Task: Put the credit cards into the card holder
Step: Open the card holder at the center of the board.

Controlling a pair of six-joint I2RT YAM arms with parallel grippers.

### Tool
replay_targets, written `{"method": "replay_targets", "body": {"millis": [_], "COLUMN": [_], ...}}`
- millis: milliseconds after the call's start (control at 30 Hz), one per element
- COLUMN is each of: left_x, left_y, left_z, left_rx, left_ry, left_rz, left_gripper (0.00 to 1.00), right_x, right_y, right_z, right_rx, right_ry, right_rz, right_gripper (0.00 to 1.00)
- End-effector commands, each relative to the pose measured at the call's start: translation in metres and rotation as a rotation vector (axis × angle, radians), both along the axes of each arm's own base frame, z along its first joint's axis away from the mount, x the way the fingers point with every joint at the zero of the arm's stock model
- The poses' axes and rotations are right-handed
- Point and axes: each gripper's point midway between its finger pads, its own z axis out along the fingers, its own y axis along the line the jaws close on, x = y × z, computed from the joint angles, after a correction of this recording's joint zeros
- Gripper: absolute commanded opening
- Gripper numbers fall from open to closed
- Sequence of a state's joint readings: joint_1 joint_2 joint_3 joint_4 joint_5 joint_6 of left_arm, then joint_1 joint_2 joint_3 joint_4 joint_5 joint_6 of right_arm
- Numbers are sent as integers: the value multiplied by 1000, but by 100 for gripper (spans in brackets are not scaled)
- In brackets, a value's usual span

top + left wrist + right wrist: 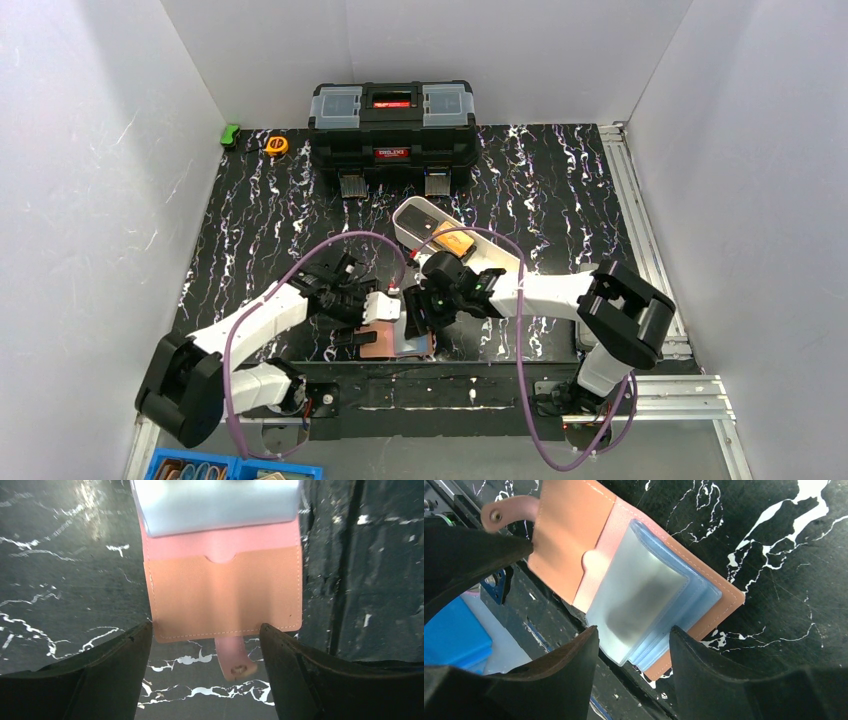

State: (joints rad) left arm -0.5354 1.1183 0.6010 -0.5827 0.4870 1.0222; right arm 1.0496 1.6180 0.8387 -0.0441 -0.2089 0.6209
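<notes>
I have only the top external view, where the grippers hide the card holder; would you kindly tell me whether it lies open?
Observer: Yes; the left wrist view shows the card holder lying open, snap tab undone.
Operator: Is any card tucked in it?
Observer: None shows at the notch of its tan pocket, only pink lining.
Operator: And the other half?
Observer: The right wrist view shows bluish clear sleeves fanned there, under the right gripper, which is open.

The card holder (225,595) is matt tan-pink leather, smooth, with pale stitching; its sleeves (644,605) are translucent bluish plastic with a soft sheen; the bench (560,190) is black, white-veined, faintly glossy; the toolbox (391,125) is black plastic.
</notes>
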Motion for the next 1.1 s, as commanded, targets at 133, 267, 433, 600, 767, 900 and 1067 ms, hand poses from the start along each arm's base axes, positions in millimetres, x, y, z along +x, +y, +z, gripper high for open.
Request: {"method": "replay_targets", "body": {"millis": [133, 267, 433, 600, 767, 900, 1067], "left_x": [11, 11, 6, 4, 6, 10, 10], "left_y": [13, 10, 5, 3, 0, -6, -13], "left_z": [-18, -22, -23, -22, -18, -2, 27], "left_rx": [30, 5, -28, -47, -66, -110, -190], "left_ry": [4, 0, 28, 31, 10, 7, 71], "left_rz": [48, 80, 90, 88, 82, 115, 189], "left_gripper": [76, 74, 73, 73, 72, 73, 73], "right_x": [2, 1, -1, -2, 1, -3, -11], "right_y": [21, 28, 33, 41, 51, 61, 66], "right_z": [20, 26, 28, 23, 32, 59, 70], "right_rx": [67, 107, 131, 144, 218, 352, 424], "right_ry": [-43, -55, -48, -13, -9, -51, -57], "right_rz": [57, 73, 91, 105, 133, 200, 261], "right_gripper": [60, 59, 59, 58, 57, 58, 61]}}
